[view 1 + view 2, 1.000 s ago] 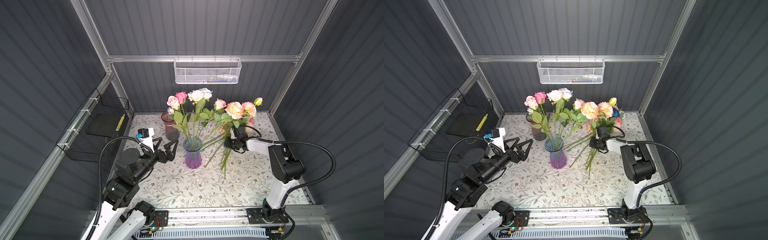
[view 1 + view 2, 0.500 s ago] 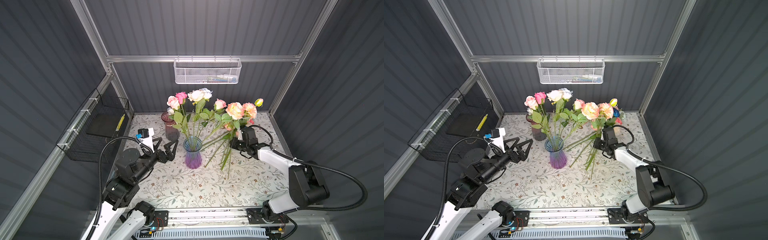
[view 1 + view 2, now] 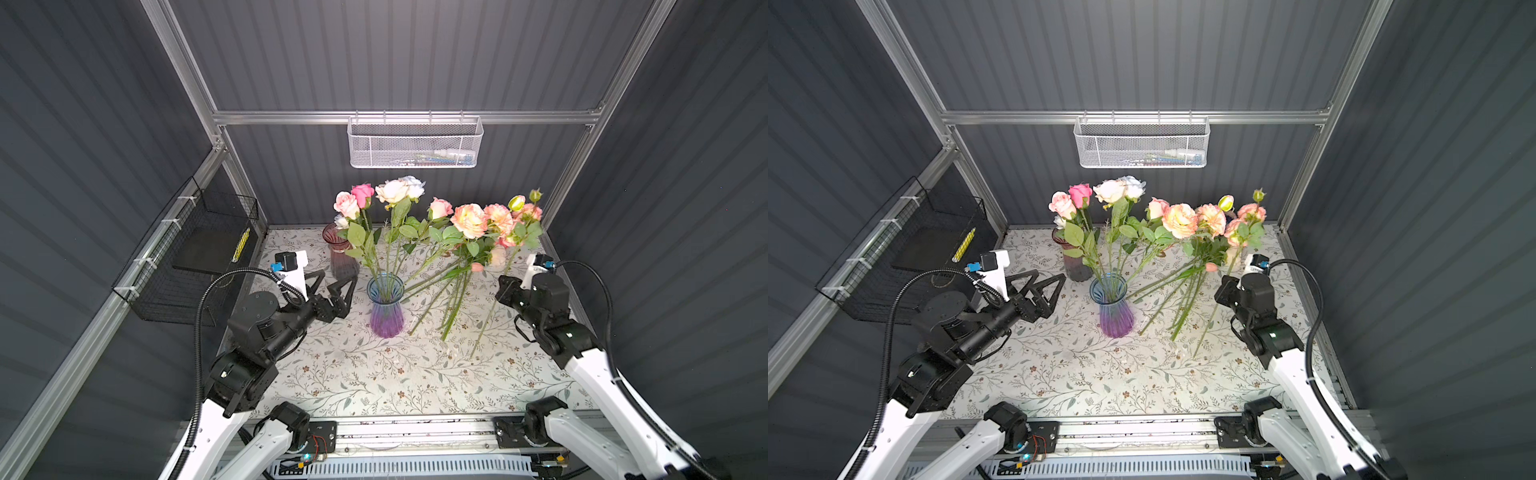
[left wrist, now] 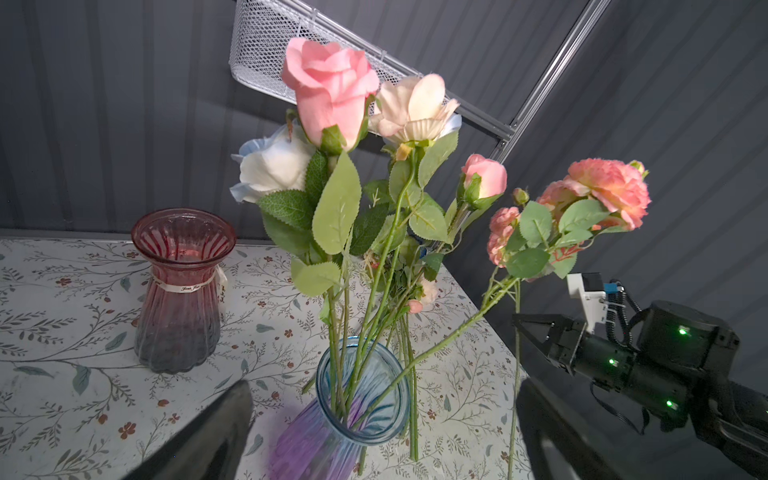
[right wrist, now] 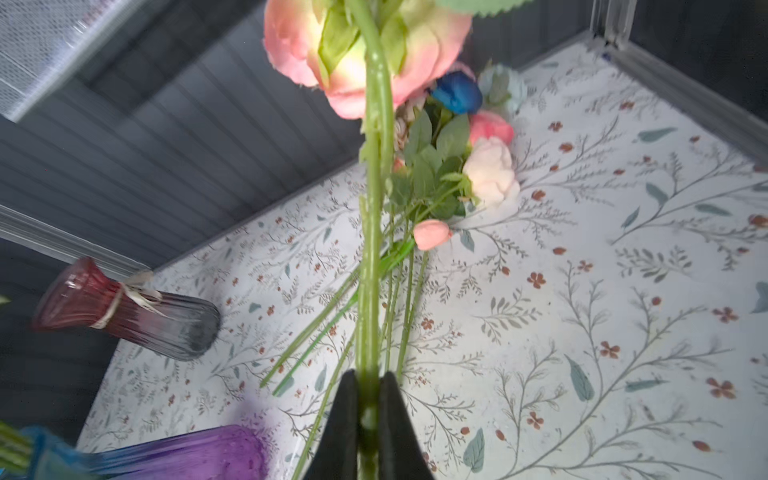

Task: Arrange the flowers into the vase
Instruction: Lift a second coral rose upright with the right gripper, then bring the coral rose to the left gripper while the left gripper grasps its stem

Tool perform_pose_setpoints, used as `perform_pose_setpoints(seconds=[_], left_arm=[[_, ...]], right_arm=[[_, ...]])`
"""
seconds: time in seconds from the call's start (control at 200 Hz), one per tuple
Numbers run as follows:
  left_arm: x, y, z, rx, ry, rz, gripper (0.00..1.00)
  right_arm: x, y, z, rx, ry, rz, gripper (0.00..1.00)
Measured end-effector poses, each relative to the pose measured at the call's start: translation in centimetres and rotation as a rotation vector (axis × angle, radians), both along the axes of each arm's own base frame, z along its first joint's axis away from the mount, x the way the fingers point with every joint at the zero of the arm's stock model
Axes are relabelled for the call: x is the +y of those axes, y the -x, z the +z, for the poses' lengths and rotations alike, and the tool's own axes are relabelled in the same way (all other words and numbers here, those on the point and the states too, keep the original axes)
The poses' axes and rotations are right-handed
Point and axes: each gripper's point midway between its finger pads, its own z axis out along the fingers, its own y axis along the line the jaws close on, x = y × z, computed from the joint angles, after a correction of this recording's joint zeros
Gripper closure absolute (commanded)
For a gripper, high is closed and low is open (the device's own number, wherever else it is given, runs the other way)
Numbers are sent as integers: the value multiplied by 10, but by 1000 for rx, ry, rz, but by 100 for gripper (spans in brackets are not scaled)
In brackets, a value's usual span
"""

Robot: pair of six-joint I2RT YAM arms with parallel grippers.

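Two arms work here. In both top views the left arm rises from the lower left, folds at the elbow and reaches toward the centre with its forearm close to level. The left pincer is spread wide and holds nothing. It sits just left of the vase and below the red vase.

The right arm climbs from the lower right along the right edge and bends in toward the middle. The right pincer is pressed together on the green stem of a peach flower. In the right wrist view its two fingers pinch that stem from both sides. The stem is tilted, with its cut end low over the worktop and its blooms at the upper right of the bunch.

There are two vases, both upright: the blue-to-purple one at the centre and the red one up and left of it.

The flowers fall into three lots:
- **In the vase:** at least six blooms in pink, cream, white and pale blue. The stems overlap too much to count.
- **In the right pincer:** the one peach flower.
- **On the worktop:** a loose bunch between the vase and the right pincer, showing at least five blooms, one of them deep blue.

There are two baskets: a white mesh basket at the upper centre and a black wire basket at the left.
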Motion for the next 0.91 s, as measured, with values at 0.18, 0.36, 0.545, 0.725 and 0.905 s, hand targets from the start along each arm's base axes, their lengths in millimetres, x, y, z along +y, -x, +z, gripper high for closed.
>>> perform_pose_setpoints(seconds=[0.18, 0.36, 0.545, 0.725, 0.905], left_arm=[[-1, 5, 22, -42, 12, -21, 0], [-4, 8, 36, -69, 13, -46, 0], [-12, 14, 56, -110, 13, -103, 0], [-22, 22, 74, -149, 13, -178, 0], [-40, 32, 89, -188, 33, -304, 5]], right_arm=[[-10, 32, 75, -213, -41, -6, 100], [-7, 67, 158, -430, -82, 64, 100], [18, 96, 224, -577, -122, 247, 100], [73, 112, 256, -609, -110, 512, 100], [160, 141, 264, -597, -43, 834, 100]])
